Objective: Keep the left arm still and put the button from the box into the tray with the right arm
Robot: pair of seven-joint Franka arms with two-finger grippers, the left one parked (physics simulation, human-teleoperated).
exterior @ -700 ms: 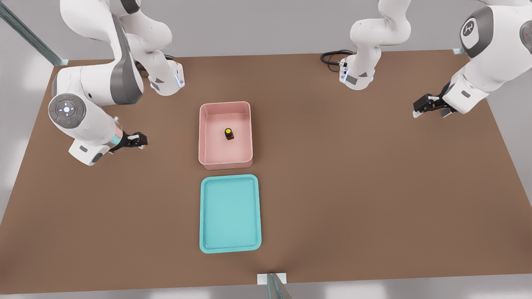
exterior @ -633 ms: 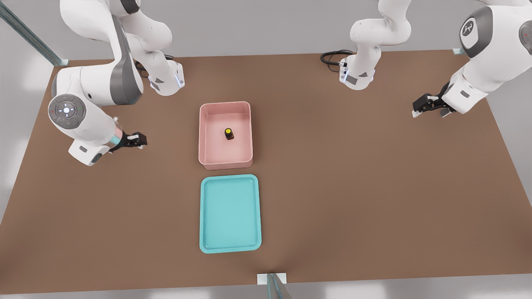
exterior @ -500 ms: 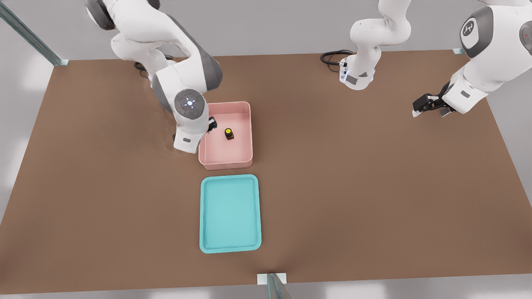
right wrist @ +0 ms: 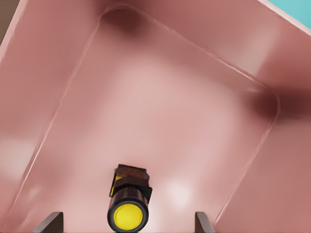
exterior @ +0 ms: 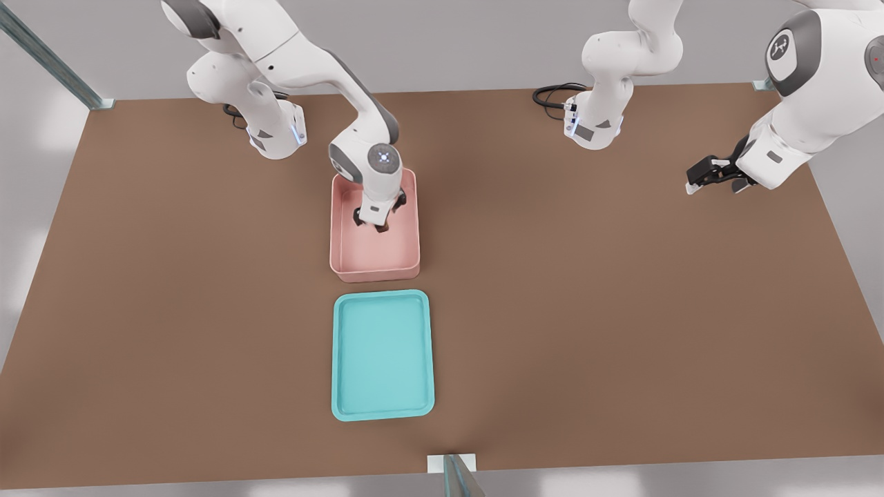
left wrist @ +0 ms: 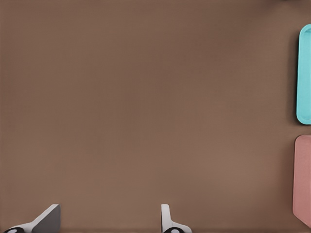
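The pink box [exterior: 375,273] sits mid-table, with the teal tray [exterior: 383,355] just in front of it. The right arm reaches down into the box, and my gripper [exterior: 378,221] hangs low inside it, over the button, which the hand almost covers in the front view. In the right wrist view the button [right wrist: 129,203] stands on the box floor [right wrist: 165,111], yellow top up on its dark body. My gripper [right wrist: 127,223] is open, one fingertip on each side of the button and both well apart from it. A corner of the tray [right wrist: 297,7] shows past the box wall.
The parked arm's gripper [exterior: 715,172] hovers at the front view's far right. A black cable [exterior: 552,95] lies by the arm base at the back. A metal post [exterior: 456,475] stands at the front edge. The left wrist view catches the tray edge [left wrist: 304,73] and the box edge [left wrist: 303,179].
The right arm swung in from the front view's left side to over the box, and its gripper came down around the button. The button, box and tray have not moved.
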